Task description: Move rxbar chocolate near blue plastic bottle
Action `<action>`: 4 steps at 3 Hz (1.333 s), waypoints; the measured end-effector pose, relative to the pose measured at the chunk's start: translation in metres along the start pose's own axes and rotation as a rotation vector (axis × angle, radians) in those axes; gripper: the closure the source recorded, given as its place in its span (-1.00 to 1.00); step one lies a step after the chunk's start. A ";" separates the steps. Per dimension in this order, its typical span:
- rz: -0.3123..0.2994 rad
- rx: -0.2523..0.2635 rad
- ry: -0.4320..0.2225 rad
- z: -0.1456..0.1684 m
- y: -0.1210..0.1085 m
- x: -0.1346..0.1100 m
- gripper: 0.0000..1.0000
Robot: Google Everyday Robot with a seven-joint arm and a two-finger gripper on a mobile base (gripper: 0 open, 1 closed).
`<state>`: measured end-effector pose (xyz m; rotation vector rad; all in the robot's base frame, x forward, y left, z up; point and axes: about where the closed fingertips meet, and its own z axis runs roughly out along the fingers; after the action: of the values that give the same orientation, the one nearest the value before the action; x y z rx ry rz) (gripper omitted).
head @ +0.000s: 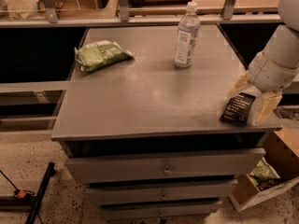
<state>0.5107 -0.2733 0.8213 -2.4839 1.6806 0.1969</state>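
Gripper sits at the right edge of the frame, low over the grey table. Its fingers are spread apart, straddling the rxbar chocolate; I cannot tell if either pad touches it. Bar lies flat at the table's lower-right corner. Blue plastic bottle stands upright, upper centre, well apart from the bar. Green snack bag lies upper left.
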 end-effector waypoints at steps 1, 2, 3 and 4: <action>-0.023 0.008 -0.014 -0.001 -0.004 -0.005 -0.32; -0.046 0.016 -0.037 0.000 -0.006 -0.011 -0.30; -0.065 0.019 -0.061 0.002 -0.005 -0.015 -0.32; -0.091 0.028 -0.084 0.001 0.000 -0.019 -0.46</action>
<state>0.5036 -0.2561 0.8241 -2.4879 1.5242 0.2618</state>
